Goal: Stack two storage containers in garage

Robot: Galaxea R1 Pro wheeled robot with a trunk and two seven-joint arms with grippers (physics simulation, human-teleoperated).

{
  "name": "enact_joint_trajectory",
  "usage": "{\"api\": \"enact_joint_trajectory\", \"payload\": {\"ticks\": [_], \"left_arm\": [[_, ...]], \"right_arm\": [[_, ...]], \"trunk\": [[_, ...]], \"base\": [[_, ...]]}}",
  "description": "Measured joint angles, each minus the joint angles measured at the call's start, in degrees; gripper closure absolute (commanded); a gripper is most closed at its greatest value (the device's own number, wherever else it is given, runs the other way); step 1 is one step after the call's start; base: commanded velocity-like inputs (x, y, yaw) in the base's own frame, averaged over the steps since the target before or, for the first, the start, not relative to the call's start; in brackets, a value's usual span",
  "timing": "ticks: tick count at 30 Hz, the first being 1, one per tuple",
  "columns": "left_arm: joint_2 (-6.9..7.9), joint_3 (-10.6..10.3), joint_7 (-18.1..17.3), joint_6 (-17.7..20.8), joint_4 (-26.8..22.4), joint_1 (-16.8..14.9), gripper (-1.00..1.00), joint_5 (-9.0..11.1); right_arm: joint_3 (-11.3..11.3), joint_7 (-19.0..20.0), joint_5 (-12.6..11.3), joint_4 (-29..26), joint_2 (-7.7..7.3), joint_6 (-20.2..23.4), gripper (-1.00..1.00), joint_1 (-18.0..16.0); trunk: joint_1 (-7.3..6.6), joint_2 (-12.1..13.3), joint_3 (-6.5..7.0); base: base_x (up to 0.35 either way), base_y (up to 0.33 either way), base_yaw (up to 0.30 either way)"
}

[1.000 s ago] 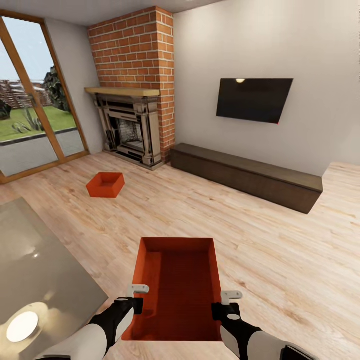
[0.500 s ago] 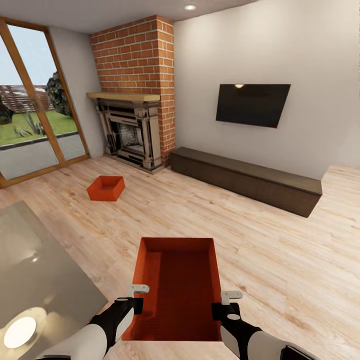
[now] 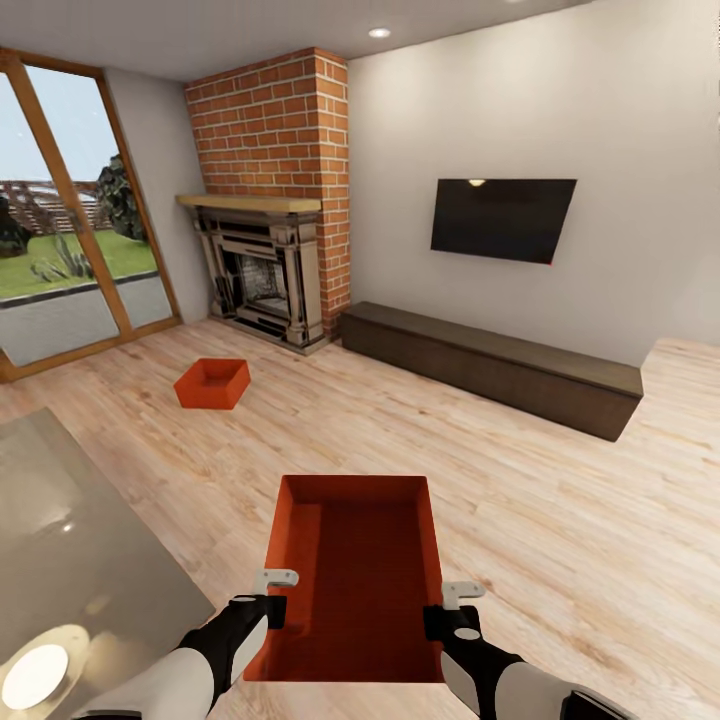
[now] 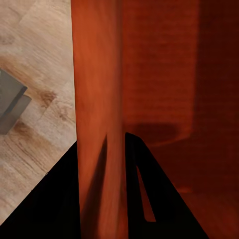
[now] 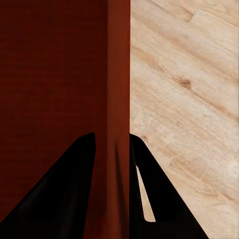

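The robot holds one orange-red container [image 3: 355,575] at the lower middle of the head view, above the light wood floor [image 3: 560,520] of the living room. The left hand [image 3: 272,592] is clenched on the bin's left wall: in the left wrist view the wall [image 4: 97,124] runs straight between the two dark fingers [image 4: 59,199]. The right hand [image 3: 455,602] grips the right wall the same way, with the wall [image 5: 118,124] pinched between its fingers [image 5: 64,189]. The bin looks level and empty.

The second container [image 3: 212,383] sits on the floor in the left middle of the frame, well apart from the held one and in front of the brick fireplace [image 3: 268,200]. A glass counter [image 3: 70,540] fills the lower left corner, close to the left arm. A wall TV [image 3: 502,218] and a long dark cabinet [image 3: 490,365] lie along the far wall, with glass doors [image 3: 70,220] at the upper left.

The task looks to be in its early part, since no garage is in sight. The main risk, as I judge it, is the thin pinch on two low walls: if one arm drifts or the base turns sharply, the bin could twist or slip out. The left elbow could also clip the counter edge during a turn. The other bin could be knocked if the route passes near it.
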Motion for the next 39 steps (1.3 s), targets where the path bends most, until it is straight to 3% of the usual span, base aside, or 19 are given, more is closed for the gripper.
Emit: {"api": "enact_joint_trajectory", "payload": {"ticks": [25,39], "left_arm": [[-0.01,0.02,0.00,0.02,0.00,0.00,1.00,-0.02],[-0.08,0.21,0.03,0.06,-0.02,0.01,1.00,-0.21]], "right_arm": [[-0.03,0.03,0.02,0.02,0.00,0.01,1.00,0.00],[-0.01,0.07,0.03,-0.09,-0.11,0.12,1.00,0.00]], "trunk": [[0.00,0.00,2.26],[0.00,0.01,2.37]], "base": [[0.000,0.000,0.000],[0.000,0.000,0.087]]}}
